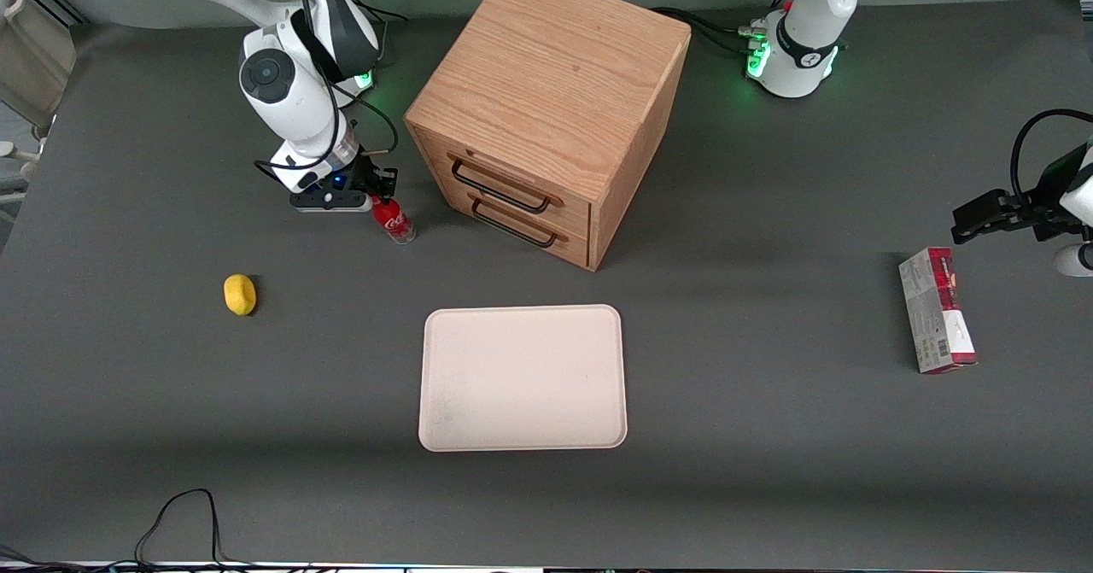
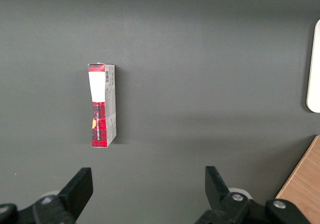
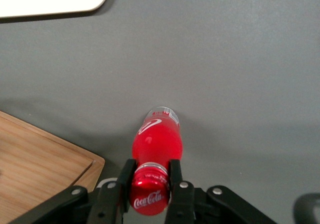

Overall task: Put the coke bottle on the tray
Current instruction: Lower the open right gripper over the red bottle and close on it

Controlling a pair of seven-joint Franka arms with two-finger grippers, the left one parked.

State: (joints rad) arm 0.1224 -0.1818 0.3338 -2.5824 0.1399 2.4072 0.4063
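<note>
- Gripping the bottle (image 3: 156,139) by its cap, the pincer (image 3: 150,186) is closing its two fingers (image 3: 176,176) on both sides; in my judgement this high hold is keeping the body free, so the base can go down first on the tray (image 1: 523,378).
- The bottle is standing on the surface (image 1: 726,436), or perhaps just above it; I cannot tell if the base is touching. It is leaning a little, beside the cabinet (image 1: 546,112), on the side toward the working arm's end.
- The tray is lying flat, nearer to the front camera than the cabinet, well apart from the bottle, and nothing is resting on it. Probably it is being kept bare and wide so the placing is needing little precision.
- The cabinet is showing two drawers, each with one dark handle, both closed.
- Counting the things: one bottle, one tray, one cabinet, one lemon (image 1: 240,294), one carton (image 1: 937,310).
- The lemon is lying toward the working arm's end, the carton toward the parked arm's end; both are staying off the likely path.
</note>
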